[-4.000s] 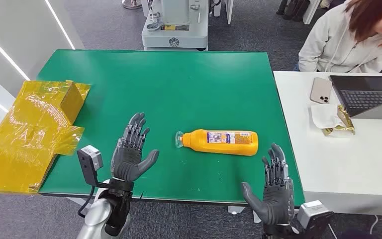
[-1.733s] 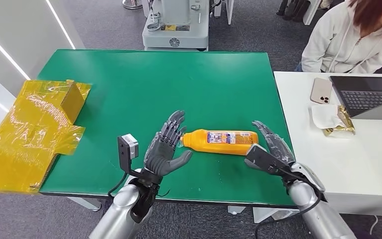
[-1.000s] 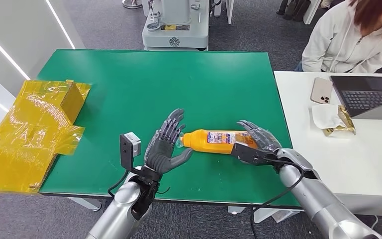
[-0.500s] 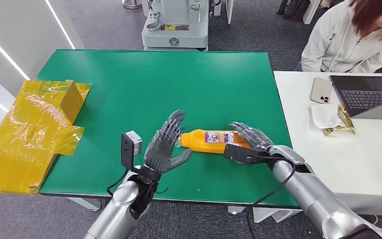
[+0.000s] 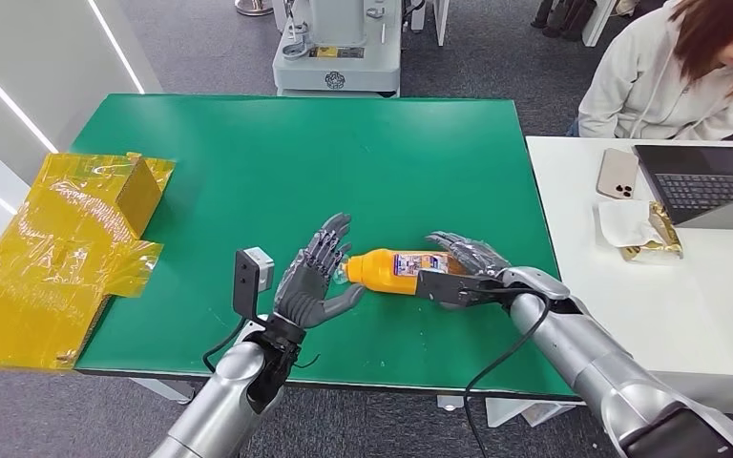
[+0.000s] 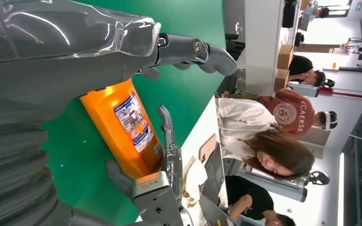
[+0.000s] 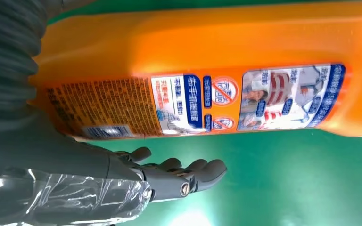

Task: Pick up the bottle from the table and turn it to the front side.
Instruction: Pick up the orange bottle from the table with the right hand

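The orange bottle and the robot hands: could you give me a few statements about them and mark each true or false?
1. The orange bottle lies on its side on the green table. True.
2. Its cap end points toward the left robot hand. True.
3. The right robot hand is far from the bottle. False: it is at the bottle's base end.
4. The bottle stands inside the yellow box. False: it lies on the table, apart from the box.

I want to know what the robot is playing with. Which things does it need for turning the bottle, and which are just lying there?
Needed for the job:
orange bottle, lying on its side
green table under it
left hand, open by the cap
right hand, reaching around the bottle's base

Just lying about:
yellow box
phone
laptop
wrapper
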`<state>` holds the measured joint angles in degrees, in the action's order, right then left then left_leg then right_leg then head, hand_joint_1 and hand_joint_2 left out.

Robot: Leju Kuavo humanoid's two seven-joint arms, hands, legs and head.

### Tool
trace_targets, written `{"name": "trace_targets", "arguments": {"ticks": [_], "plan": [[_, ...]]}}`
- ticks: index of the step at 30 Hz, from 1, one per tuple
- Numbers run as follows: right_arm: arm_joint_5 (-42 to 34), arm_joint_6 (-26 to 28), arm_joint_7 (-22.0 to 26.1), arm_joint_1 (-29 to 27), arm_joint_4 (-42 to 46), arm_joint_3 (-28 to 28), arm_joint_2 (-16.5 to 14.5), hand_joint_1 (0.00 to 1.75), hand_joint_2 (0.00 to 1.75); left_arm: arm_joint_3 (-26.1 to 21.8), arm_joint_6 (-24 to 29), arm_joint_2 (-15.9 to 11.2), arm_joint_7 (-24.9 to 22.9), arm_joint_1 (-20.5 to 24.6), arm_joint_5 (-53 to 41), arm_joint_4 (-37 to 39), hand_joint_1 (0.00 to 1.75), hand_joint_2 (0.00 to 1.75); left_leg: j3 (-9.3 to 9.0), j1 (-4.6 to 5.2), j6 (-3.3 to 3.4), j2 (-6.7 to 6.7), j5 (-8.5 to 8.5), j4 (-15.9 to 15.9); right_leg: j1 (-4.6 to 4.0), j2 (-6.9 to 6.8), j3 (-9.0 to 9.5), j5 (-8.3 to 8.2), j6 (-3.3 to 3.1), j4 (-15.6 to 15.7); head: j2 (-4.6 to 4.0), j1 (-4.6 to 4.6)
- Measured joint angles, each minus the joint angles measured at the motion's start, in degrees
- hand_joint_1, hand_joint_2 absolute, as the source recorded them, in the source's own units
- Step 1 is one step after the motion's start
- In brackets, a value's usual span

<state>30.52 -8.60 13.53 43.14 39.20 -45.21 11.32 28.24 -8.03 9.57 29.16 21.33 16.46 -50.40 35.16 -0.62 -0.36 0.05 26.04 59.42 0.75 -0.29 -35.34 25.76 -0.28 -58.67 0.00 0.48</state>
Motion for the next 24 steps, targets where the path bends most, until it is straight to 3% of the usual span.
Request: {"name": "trace_targets", "arguments": {"ticks": [2,8,12,24], "plan": [[-0.01,0.31,0.05,0.04,-0.31,-0.31,-0.05,0.04,1.75,0.0,0.03,-0.09,0.0,-0.04,0.24,0.14,0.0,1.75,0.0,0.0,0.0,0.0,0.0,0.0,0.0,0.0,0.0,0.0,0.0,0.0,0.0,0.0],[0.25,0.11,-0.25,0.87,-1.19,-2.11,-0.32,0.7,1.75,0.0,-0.06,-0.38,-0.34,-1.15,1.38,-0.07,0.0,1.75,-0.04,-0.01,0.0,0.02,0.0,0.0,-0.01,0.02,0.01,0.0,0.0,-0.01,0.0,-0.01],[0.27,-2.59,-0.24,2.69,-2.37,-3.65,-0.63,1.71,1.75,-0.13,-0.5,-0.57,-1.15,-1.85,1.95,-0.43,0.0,1.75,-0.04,-0.01,0.0,0.02,-0.01,0.0,-0.01,0.03,0.03,-0.01,-0.01,-0.01,0.0,0.0],[0.06,-4.22,1.08,6.8,-8.06,-8.03,-3.88,1.75,1.75,-2.66,-1.72,-1.04,-0.94,-3.37,-0.19,-1.25,0.0,1.75,-0.04,-0.01,-0.01,0.01,-0.01,-0.01,-0.01,0.03,0.03,-0.01,-0.01,-0.02,0.0,0.0]]}}
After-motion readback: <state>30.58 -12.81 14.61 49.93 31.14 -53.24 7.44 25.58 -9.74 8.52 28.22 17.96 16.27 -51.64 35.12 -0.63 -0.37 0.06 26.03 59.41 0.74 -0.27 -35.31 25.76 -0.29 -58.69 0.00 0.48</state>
